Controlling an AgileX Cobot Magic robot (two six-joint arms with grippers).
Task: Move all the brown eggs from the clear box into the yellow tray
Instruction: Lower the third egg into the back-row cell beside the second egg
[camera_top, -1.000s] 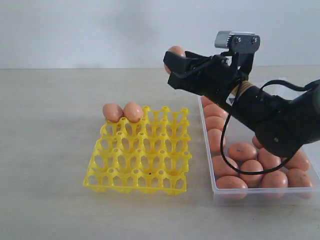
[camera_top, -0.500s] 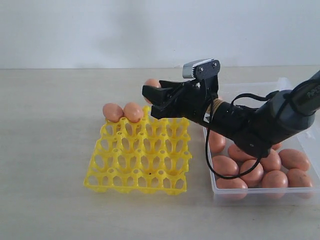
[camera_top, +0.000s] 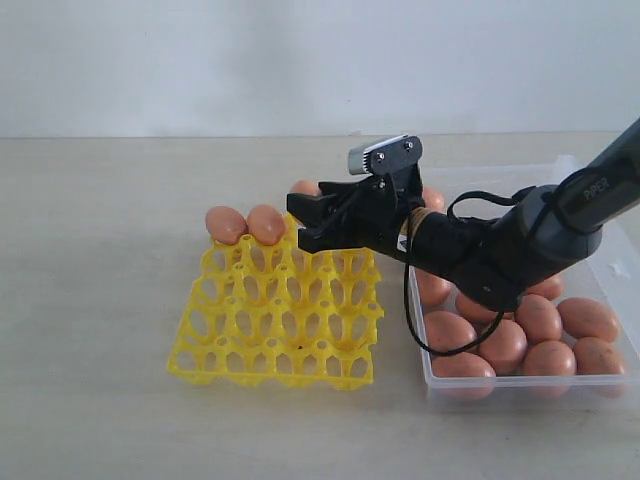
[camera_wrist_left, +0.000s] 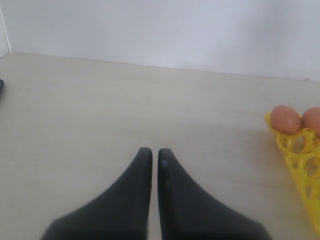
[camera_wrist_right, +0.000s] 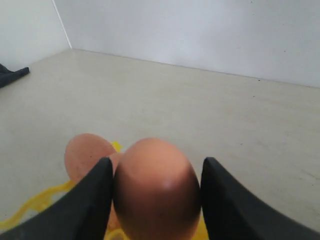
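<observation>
Two orange-brown oval eggs (camera_top: 226, 223) sit in the square yellow plastic tray (camera_top: 275, 335); the right gripper (camera_top: 308, 222) clamps a third egg (camera_wrist_right: 155, 190) near them. Perhaps a dozen lie in the shallow clear box (camera_top: 520, 388).

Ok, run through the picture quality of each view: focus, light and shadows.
Exterior view: soft, even light, only a faint shadow beneath the yellow tray, all fairly sharp. Left wrist view: the left gripper is blurred close to the lens, the table crisper. Right wrist view: the held egg and right gripper are soft, with a dull highlight on the shell.
</observation>
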